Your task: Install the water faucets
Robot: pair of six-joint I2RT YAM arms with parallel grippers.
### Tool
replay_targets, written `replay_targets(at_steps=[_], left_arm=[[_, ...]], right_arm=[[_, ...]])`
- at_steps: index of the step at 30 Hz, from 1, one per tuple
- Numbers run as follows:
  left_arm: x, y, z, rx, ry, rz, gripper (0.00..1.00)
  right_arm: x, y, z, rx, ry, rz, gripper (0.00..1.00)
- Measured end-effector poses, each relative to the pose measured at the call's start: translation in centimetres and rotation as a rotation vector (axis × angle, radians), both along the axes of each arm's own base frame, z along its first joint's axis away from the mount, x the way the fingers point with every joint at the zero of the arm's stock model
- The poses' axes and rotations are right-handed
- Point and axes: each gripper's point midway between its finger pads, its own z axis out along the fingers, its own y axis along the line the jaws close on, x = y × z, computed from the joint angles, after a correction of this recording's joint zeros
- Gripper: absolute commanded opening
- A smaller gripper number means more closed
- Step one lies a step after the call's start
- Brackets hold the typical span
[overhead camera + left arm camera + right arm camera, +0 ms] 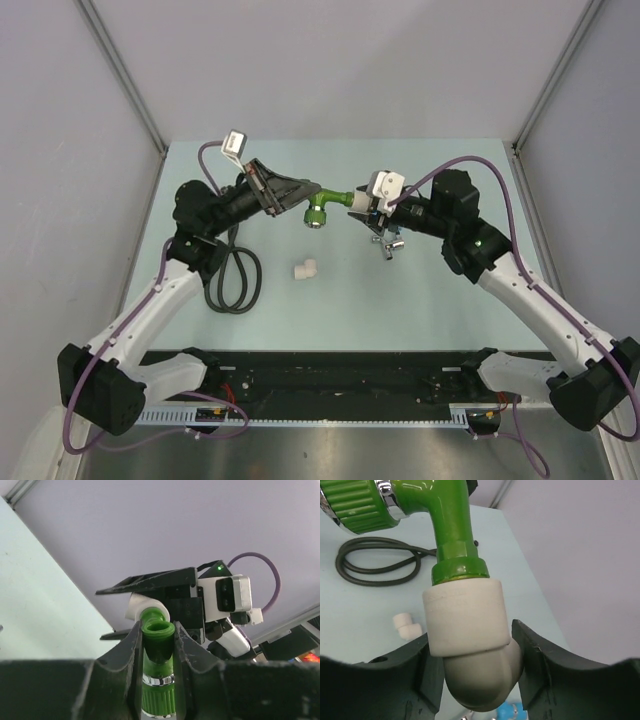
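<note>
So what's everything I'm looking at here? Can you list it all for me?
green faucet: one, bright green with a silver band, held up above the table between the two arms
blue-handled faucet: one, chrome and blue, on the table close to the right arm's tip
white elbow fitting: two, white; this one sits on the green faucet's end, the other lies loose mid-table
black hose: one, black, coiled on the table's left side
table: one, pale green
left gripper: one, black, shut on the green faucet
right gripper: one, black, fingers either side of the fitted elbow
</note>
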Motion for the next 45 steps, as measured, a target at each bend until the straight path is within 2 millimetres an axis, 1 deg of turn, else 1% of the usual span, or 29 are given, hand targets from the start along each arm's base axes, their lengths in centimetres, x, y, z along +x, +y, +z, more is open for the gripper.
replay_targets(at_steps=[4,6,9,11,15,20,23,25,30,33,34,36,37,39,40,42,43,45], left_arm=[[0.1,0.2,0.5,0.010,-0.071,0.024,0.00],[-0.3,0.3,0.9,0.026,-0.139,0.027,0.00],[-1.0,0.6,1.8,0.058,-0.276,0.048,0.00],[-1.9,0.9,2.5,0.082,-0.400,0.064,0.00],[-3.6,1.6,3.0,0.138,-0.626,0.093,0.01],[-5.3,2.3,2.5,0.229,-0.912,0.114,0.01],[-5.9,2.6,1.7,0.296,-1.069,0.132,0.01],[-6.0,2.9,1.2,0.344,-1.144,0.144,0.00],[-6.0,3.1,0.4,0.417,-1.242,0.148,0.00],[-6.0,3.2,0.1,0.440,-1.270,0.150,0.00],[-6.0,3.2,0.1,0.443,-1.276,0.151,0.00],[-6.1,3.3,0.1,0.449,-1.290,0.154,0.00],[-6.1,3.3,0.1,0.452,-1.287,0.157,0.00],[-5.7,3.4,0.1,0.460,-1.267,0.176,0.00],[-5.5,3.5,0.1,0.463,-1.249,0.189,0.00],[-5.1,3.6,0.0,0.461,-1.200,0.213,0.00],[-4.8,3.8,0.2,0.457,-1.171,0.237,0.00],[-4.3,4.6,1.1,0.441,-1.119,0.307,0.00]], right_arm=[[-1.2,0.8,-0.3,0.032,0.070,0.070,0.00],[-1.7,1.1,-0.4,0.062,0.126,0.094,0.00],[-2.4,1.6,0.1,0.120,0.201,0.152,0.00],[-3.2,2.0,0.7,0.167,0.263,0.215,0.00],[-4.7,2.8,1.8,0.243,0.385,0.335,0.00],[-6.2,3.1,3.3,0.326,0.587,0.465,0.00],[-6.6,3.1,4.2,0.369,0.714,0.518,0.00],[-6.7,3.2,4.6,0.394,0.801,0.543,0.00],[-6.9,3.3,5.0,0.425,0.999,0.582,0.00],[-6.9,3.3,4.9,0.432,1.071,0.579,0.00],[-6.9,3.3,5.0,0.434,1.084,0.577,0.02],[-7.0,3.3,5.0,0.436,1.100,0.575,0.12],[-7.0,3.3,4.9,0.436,1.106,0.572,0.25],[-6.9,3.3,4.8,0.435,1.114,0.564,0.39],[-6.8,3.3,4.7,0.436,1.111,0.557,0.50],[-6.6,3.2,4.6,0.437,1.094,0.541,0.58],[-6.1,2.7,4.7,0.445,1.083,0.520,0.64],[-4.9,1.4,4.9,0.470,1.028,0.458,0.68]])
